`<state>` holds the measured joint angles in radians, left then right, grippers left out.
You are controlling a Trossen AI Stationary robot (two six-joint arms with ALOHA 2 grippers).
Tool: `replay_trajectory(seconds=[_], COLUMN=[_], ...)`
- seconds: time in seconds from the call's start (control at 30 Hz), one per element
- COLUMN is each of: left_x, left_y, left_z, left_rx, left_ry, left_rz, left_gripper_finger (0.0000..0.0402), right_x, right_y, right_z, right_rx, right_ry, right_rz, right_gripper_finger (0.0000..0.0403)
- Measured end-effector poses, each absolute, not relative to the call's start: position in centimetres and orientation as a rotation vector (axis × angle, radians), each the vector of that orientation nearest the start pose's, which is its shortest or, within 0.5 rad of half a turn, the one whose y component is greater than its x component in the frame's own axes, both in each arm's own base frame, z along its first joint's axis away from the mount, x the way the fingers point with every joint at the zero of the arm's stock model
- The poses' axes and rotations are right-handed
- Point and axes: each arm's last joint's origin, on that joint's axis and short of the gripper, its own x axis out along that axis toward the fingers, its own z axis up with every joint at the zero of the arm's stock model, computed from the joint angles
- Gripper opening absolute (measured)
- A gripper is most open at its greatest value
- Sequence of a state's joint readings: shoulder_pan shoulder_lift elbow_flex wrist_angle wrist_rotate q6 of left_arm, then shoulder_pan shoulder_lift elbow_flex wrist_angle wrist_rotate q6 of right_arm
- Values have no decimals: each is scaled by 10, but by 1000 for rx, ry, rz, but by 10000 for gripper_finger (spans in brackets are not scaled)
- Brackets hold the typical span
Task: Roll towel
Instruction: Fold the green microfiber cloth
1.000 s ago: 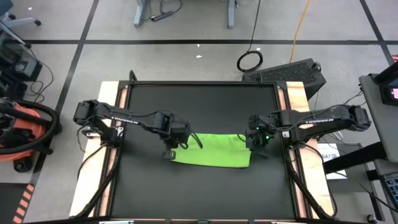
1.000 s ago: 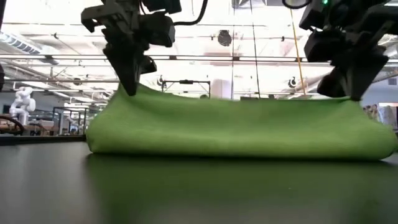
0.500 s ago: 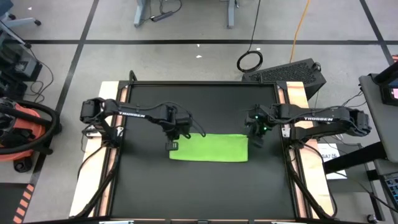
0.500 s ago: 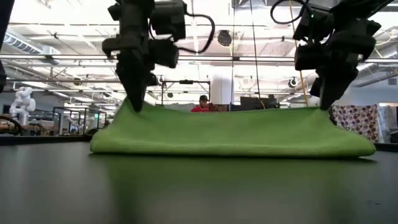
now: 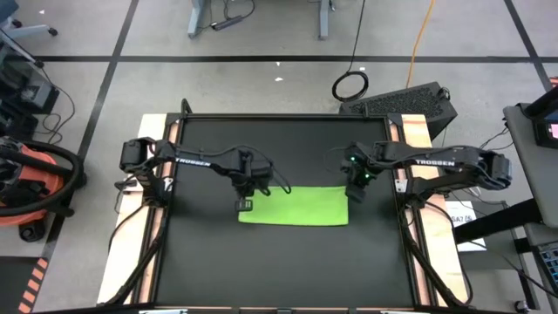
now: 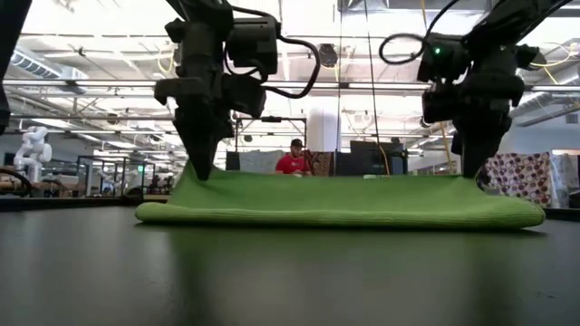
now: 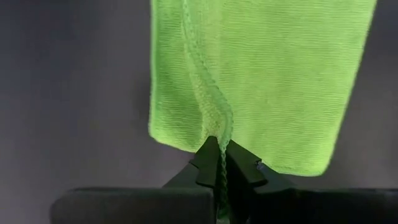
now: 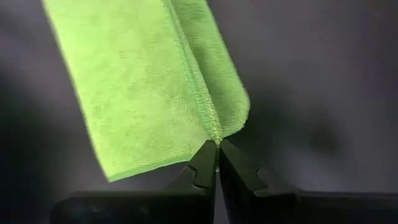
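Towel (image 5: pixel 294 206), lime-green, lies folded into a flat band of 2 layers at the centre of the black tabletop (image 5: pixel 288 262). Left gripper (image 5: pixel 245 204) pinches the towel's hemmed edge at one end; right gripper (image 5: pixel 355 193) pinches the hem at the opposite end. Both arms reach steeply down onto the towel. Person in red (image 6: pixel 292 159) sits far behind the towel.

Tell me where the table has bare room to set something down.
The black tabletop is bare between the towel and its near edge, and between the towel and the far edge. It is crowded along the towel's far hem, where the left gripper and right gripper pinch its corners.
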<state>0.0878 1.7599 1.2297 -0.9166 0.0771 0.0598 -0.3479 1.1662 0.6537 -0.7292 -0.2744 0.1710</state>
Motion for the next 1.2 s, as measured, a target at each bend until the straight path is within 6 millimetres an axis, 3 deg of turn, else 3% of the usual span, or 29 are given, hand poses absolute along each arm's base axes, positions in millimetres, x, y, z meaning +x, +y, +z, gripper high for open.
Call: replay_trajectory(seconds=[0.13,0.4,0.53,0.6,0.73,0.83,1.0,1.2], left_x=[322,320,318,318,323,328,337,343], left_y=[31,43,44,41,21,5,-10,-9], left_z=[195,195,199,203,205,200,188,166], left_rx=[-35,-15,-41,-106,-216,-181,-136,-135], left_ry=[1446,1454,1438,1414,1365,1362,1351,1413], left_rz=[24,136,148,66,-172,-239,-265,-223], left_gripper_finger=[39,155,203,215,213,202,183,171], right_x=[181,178,178,180,189,195,204,214], right_y=[-64,-71,-70,-67,-58,-55,-55,-58], right_z=[184,186,189,192,195,196,192,172], right_rx=[524,545,545,545,492,422,375,381], right_ry=[1198,1177,1145,1114,1046,1011,989,1066], right_rz=[-229,-256,-197,-121,12,64,92,111], right_gripper_finger=[51,154,180,183,181,172,154,137])
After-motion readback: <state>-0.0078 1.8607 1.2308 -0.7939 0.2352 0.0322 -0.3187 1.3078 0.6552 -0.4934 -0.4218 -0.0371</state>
